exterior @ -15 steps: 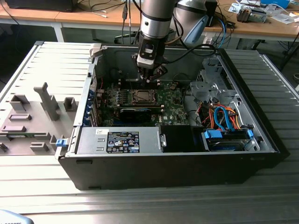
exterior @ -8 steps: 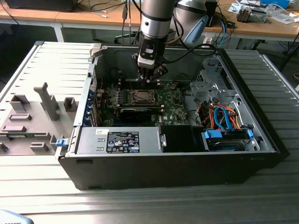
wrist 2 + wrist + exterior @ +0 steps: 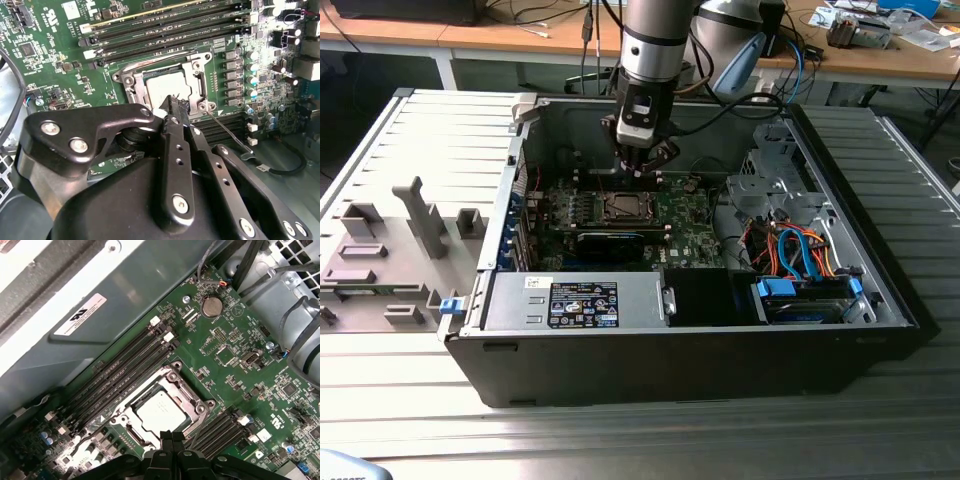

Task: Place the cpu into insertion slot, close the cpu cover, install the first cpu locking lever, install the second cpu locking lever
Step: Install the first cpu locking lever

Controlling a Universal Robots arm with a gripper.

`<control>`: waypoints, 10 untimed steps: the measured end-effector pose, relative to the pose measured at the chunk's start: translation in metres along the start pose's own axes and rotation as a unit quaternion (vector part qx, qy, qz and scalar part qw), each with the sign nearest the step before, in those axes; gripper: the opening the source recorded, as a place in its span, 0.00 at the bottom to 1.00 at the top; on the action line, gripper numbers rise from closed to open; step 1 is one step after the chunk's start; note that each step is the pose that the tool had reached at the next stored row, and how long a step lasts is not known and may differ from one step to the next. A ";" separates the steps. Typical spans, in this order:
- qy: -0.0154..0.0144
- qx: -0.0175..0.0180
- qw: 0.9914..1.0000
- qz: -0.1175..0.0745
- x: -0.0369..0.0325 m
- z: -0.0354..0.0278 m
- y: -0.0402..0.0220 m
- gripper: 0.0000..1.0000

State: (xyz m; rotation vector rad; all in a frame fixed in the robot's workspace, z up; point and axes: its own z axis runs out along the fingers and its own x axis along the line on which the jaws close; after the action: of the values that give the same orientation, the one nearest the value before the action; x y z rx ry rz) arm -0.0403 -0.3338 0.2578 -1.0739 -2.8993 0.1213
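Black tool (image 3: 172, 436), tips pressed together, at rim of thin silver square cpu cover (image 3: 194, 399) lying down over dull grey cpu (image 3: 161, 411); likely poised to push, not grasp.

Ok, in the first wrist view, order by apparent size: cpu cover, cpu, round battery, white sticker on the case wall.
1. cpu cover
2. cpu
3. white sticker, long but narrower
4. round battery
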 end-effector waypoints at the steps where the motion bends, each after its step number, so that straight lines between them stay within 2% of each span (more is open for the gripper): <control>1: 0.000 0.000 1.000 -0.001 0.0000 0.0000 0.0000 0.11; 10: -0.001 0.000 1.000 -0.012 0.0000 0.0000 0.0000 0.11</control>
State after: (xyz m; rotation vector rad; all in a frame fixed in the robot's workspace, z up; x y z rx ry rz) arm -0.0403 -0.3338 0.2578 -1.0395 -2.9127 0.1222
